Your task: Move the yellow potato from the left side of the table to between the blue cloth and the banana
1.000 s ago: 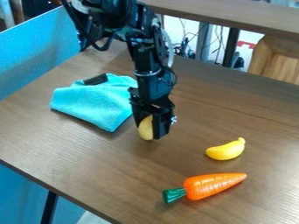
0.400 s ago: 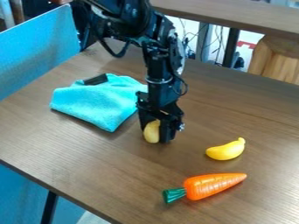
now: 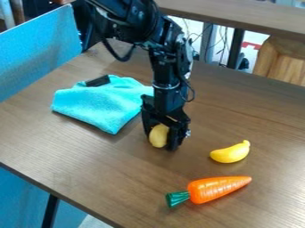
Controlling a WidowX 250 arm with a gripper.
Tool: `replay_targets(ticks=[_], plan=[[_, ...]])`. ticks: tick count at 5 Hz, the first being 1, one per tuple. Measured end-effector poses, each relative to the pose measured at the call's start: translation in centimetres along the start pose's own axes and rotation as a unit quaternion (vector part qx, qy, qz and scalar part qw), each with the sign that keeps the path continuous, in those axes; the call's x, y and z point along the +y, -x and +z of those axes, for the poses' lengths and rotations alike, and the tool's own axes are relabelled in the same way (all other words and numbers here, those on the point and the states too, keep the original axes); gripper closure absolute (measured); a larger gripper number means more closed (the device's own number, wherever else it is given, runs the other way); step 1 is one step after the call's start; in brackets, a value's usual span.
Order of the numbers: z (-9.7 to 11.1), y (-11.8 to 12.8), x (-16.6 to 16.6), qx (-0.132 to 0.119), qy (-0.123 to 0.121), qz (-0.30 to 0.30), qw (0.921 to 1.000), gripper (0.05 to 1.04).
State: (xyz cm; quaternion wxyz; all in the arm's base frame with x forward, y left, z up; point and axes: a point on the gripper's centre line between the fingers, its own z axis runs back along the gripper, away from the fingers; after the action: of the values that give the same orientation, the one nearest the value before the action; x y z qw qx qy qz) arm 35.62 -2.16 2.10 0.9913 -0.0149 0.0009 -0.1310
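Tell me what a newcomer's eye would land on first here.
Likely the bright orange carrot with its green top, lying near the front of the table. Next, the turquoise cloth toward the back left, and the black tool at the middle, holding a yellowish object between its fingers.

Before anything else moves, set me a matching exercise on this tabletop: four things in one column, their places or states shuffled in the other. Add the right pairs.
Things
1. Pale yellow oval toy
2. Soft turquoise cloth
3. Bright yellow curved toy banana
4. Orange toy carrot with a green top

Places or states
A. Loosely folded, with a small black item on it
B. Nearest the camera, green end toward the picture's left
C. Held between the fingers of the black two-finger gripper
D. Lying just beyond the carrot, as the camera looks

Right pairs: 1-C, 2-A, 3-D, 4-B
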Motion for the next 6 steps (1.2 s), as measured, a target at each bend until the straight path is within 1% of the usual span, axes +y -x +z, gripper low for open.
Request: replay_targets(ticks=[1,2,3,4,5,6], plan=[[0.1,0.5,-0.6,-0.004,0.010,0.004,0.9999,0.090],[1.6,0.5,-1.3,-0.025,0.031,0.005,0.9992,0.088],[4.5,0.5,-2.7,-0.061,0.069,0.002,0.9958,0.087],[6.6,2.0,-2.2,-0.080,0.037,0.020,0.9959,0.087],[7.9,3.5,-1.5,-0.088,0.002,0.027,0.9957,0.087],[8.4,4.5,-1.2,-0.088,-0.016,0.025,0.9957,0.087]])
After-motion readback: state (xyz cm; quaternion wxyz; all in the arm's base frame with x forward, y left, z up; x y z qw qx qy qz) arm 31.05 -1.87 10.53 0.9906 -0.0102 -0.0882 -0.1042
